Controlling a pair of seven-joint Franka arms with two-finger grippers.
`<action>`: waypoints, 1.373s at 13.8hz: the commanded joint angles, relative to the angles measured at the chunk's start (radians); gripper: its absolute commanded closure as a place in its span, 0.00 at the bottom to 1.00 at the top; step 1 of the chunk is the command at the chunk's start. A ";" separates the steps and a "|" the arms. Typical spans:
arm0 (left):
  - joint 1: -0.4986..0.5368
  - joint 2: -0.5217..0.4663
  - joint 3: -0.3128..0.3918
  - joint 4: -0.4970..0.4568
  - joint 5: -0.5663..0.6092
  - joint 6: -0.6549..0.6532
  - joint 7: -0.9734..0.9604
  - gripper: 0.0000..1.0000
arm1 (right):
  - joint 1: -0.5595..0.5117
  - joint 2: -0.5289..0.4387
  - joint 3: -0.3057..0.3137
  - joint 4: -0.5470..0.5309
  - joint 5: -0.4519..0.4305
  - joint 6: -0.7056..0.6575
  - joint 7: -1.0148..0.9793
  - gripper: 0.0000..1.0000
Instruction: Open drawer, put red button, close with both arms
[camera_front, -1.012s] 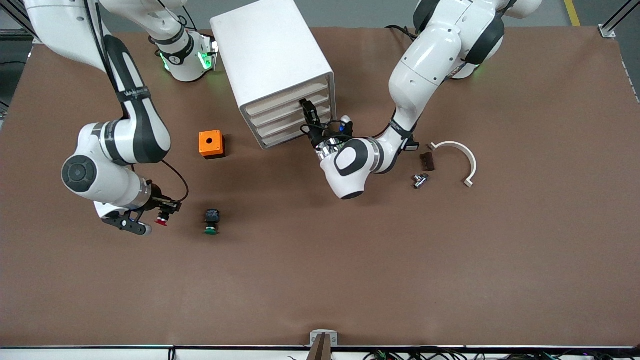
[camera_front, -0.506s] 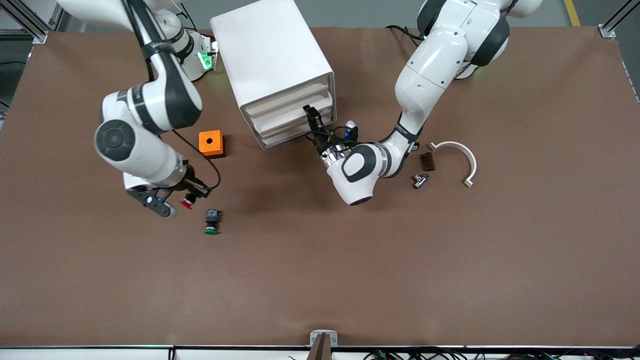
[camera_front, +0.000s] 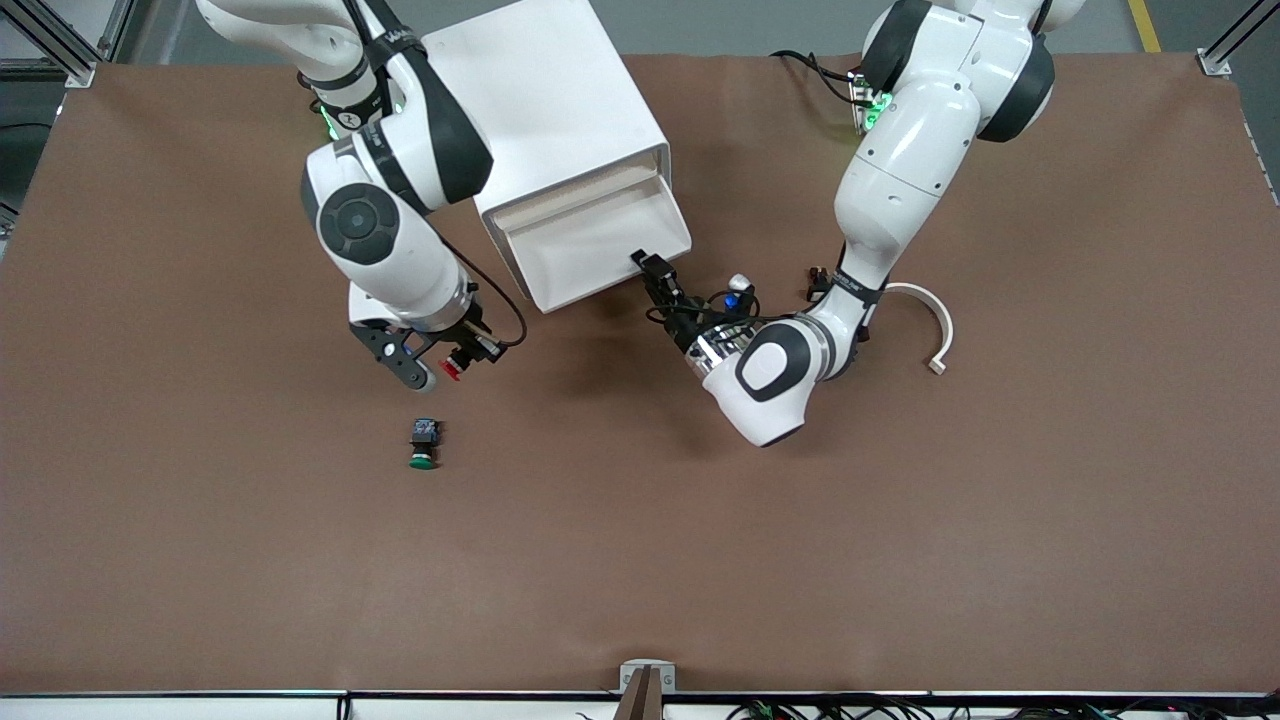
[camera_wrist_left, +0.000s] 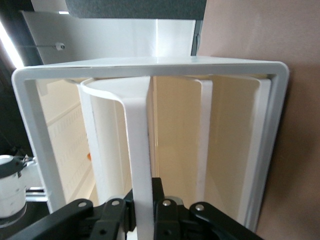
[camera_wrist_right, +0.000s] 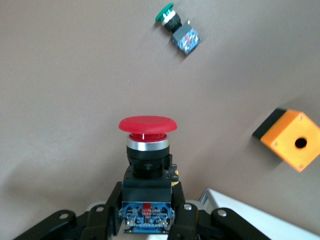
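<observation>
The white cabinet (camera_front: 545, 110) stands at the middle of the table's robot side. One drawer (camera_front: 590, 245) is pulled out of it toward the front camera and shows an empty white tray. My left gripper (camera_front: 656, 273) is shut on the drawer's front strip (camera_wrist_left: 140, 150), one finger on each side. My right gripper (camera_front: 452, 362) is shut on the black-and-blue body of the red button (camera_front: 451, 368), held above the table beside the cabinet, toward the right arm's end. In the right wrist view the red button (camera_wrist_right: 146, 145) stands cap-outward between the fingers (camera_wrist_right: 102, 220).
A green-capped button (camera_front: 423, 446) lies on the table nearer the front camera than my right gripper. An orange box (camera_wrist_right: 292, 140) with a round hole shows only in the right wrist view. A white curved piece (camera_front: 937, 306) lies toward the left arm's end.
My left gripper has drawn the drawer out toward the front camera. My right arm has carried the red button up and over toward the cabinet.
</observation>
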 joint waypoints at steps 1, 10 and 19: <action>0.036 0.005 0.015 0.009 -0.030 0.024 -0.005 0.91 | 0.062 -0.019 -0.010 -0.007 0.010 0.010 0.104 1.00; 0.075 -0.005 0.014 0.031 -0.030 0.042 0.136 0.00 | 0.257 -0.004 -0.012 -0.007 -0.004 0.085 0.387 1.00; 0.174 -0.012 0.043 0.138 0.016 0.034 0.694 0.00 | 0.364 0.053 -0.010 -0.007 0.002 0.125 0.507 1.00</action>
